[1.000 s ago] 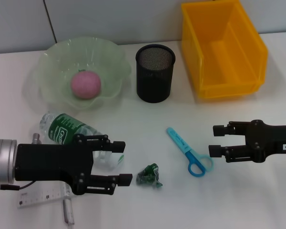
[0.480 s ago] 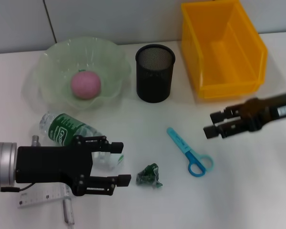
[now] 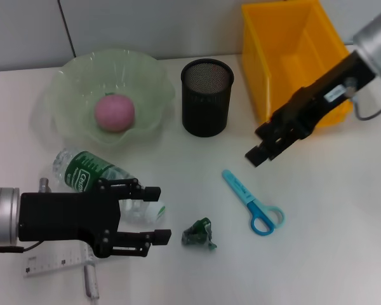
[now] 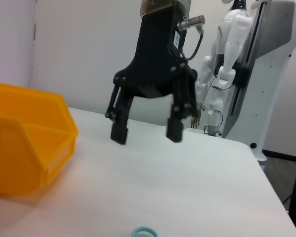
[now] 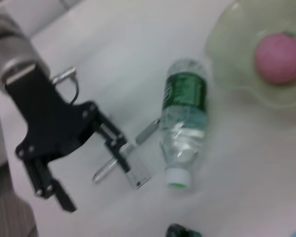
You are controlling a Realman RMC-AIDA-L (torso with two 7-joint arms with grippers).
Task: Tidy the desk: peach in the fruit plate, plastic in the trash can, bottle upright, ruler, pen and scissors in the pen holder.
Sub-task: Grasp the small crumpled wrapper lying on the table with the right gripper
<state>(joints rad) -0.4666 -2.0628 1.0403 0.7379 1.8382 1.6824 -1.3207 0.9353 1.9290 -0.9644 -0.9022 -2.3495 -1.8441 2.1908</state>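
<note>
Since the peach already sits in the fruit plate, the step in hand looks to be the crumpled plastic, which lies on the table just beyond the left hand. That hand hovers low with its two fingers spread apart and nothing between them; one finger points past the cap end of the bottle, the other reaches toward the plastic. To do this well, the right hand should probably shift toward the plastic so the scrap lies squarely between the fingers, come straight down, and close firmly, because a light, springy wad may slip out of a shallow pinch. It should also keep off the lying bottle, which would likely roll if nudged.

Largest of the containers, the yellow trash can stands at the far right and shows nothing inside. Next, the pale green fruit plate at the far left holds only the peach. Smallest, the black mesh pen holder between them looks empty.

The right hand hangs above the table in front of the trash can, its fingers apart and holding nothing, as the left wrist view confirms. The scissors lie flat nearer the robot; the ruler and pen lie partly under the left arm.
</note>
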